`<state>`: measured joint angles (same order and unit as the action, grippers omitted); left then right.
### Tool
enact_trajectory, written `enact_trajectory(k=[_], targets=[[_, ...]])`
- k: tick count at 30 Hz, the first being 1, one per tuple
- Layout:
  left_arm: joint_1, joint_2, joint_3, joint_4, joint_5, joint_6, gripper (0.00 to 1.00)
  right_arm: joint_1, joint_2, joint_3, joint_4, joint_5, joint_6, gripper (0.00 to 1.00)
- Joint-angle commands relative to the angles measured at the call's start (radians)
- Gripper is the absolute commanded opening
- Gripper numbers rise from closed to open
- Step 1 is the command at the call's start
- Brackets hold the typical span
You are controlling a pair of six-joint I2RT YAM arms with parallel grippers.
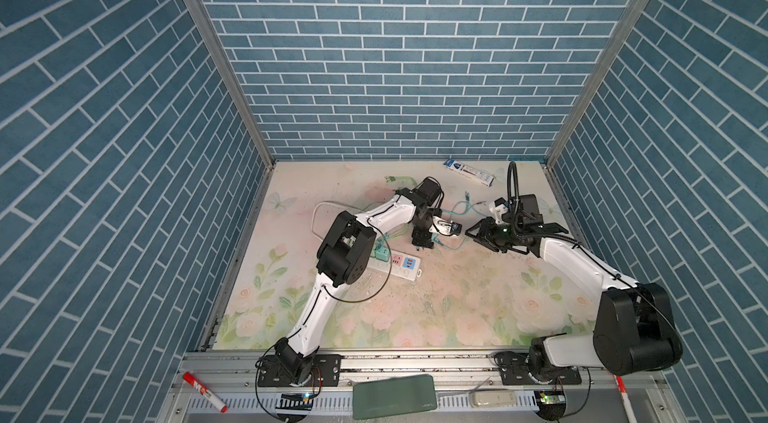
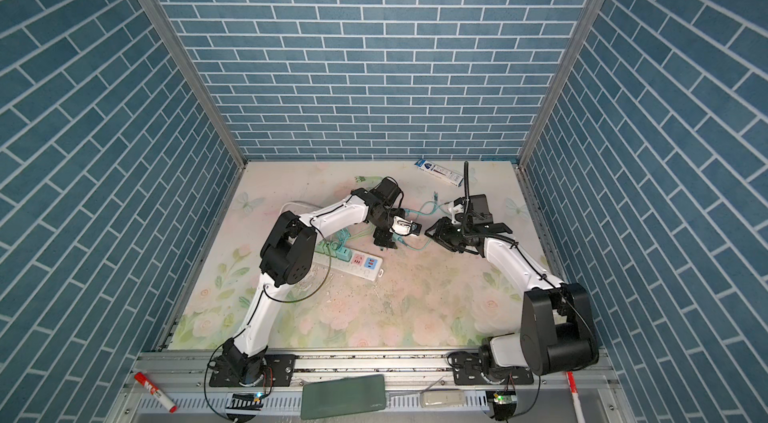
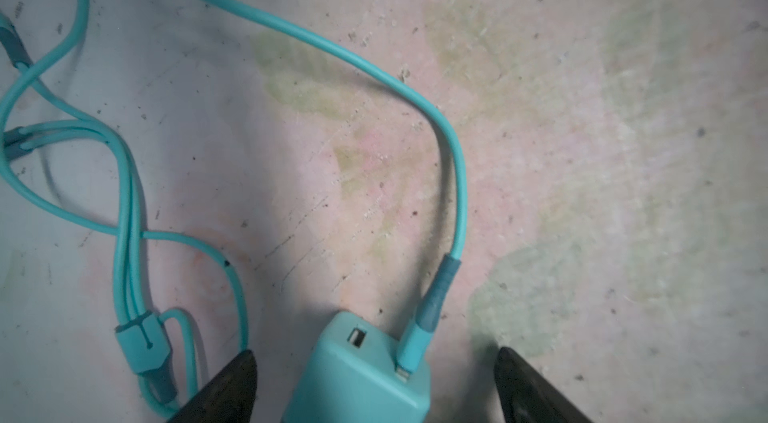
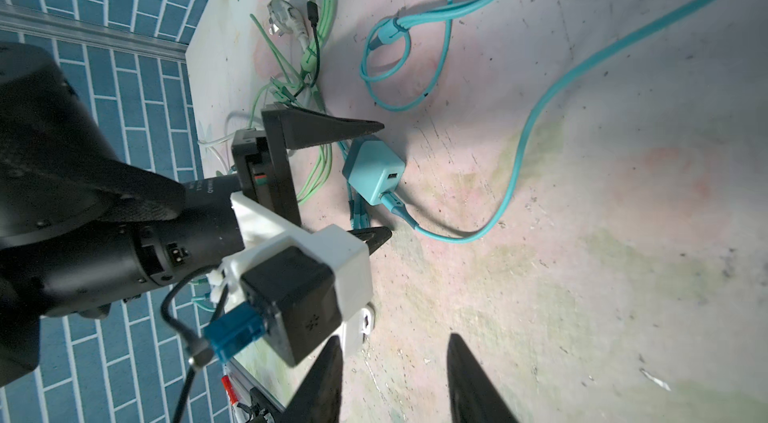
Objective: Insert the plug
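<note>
Front rail: green flat case (image 1: 394, 396) and red-and-white marker (image 1: 204, 391) lie along the lower edge in both top views, off the bench (image 1: 457, 308).
Task item: the teal cube plug (image 4: 374, 171) lies on the flowered bench near the middle of both top views, mostly hidden there under the left arm's wrist.
Ports: one USB port on the plug is bare; a teal cable (image 3: 415, 96) sits in the port beside it.
Left arm: the left gripper (image 3: 374, 354) points down over the plug, fingers apart, one on each side. The left wrist view shows a gap on both sides.
Right arm: the right gripper (image 4: 394, 337) sits just right of the left one in both top views, raised over the bench, fingers parted with nothing between them.
Socket: the white power strip (image 1: 399, 265) lies lower left of the plug, partly under the left arm, with teal adapters (image 1: 380, 252) seated in it.
Back edge: a blue-and-white box (image 1: 468, 171) lies at the upper right of the bench.
</note>
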<state>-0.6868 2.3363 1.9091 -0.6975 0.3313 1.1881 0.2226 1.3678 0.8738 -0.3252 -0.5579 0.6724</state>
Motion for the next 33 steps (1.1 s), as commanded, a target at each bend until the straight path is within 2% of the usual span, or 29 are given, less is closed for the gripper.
enact_trajectory(k=[1,7,12,19,27,33], targets=[[0.007,0.033,0.040,-0.089,-0.001,0.027,0.91,-0.012,-0.028,-0.023,-0.001,-0.017,-0.012,0.42],[0.005,0.118,0.169,-0.183,0.003,0.038,0.90,-0.017,-0.027,-0.013,-0.004,-0.025,-0.020,0.42],[0.004,0.139,0.189,-0.177,0.005,0.038,0.90,-0.021,-0.026,-0.016,0.003,-0.026,-0.018,0.42],[0.004,0.222,0.335,-0.310,-0.034,0.057,0.82,-0.026,-0.043,-0.021,0.006,-0.031,-0.020,0.41],[0.023,0.222,0.326,-0.320,-0.055,0.073,0.81,-0.038,-0.084,-0.047,0.005,-0.022,-0.019,0.41],[0.033,0.180,0.255,-0.286,-0.045,0.100,0.81,-0.043,-0.085,-0.050,0.008,-0.020,-0.011,0.41]])
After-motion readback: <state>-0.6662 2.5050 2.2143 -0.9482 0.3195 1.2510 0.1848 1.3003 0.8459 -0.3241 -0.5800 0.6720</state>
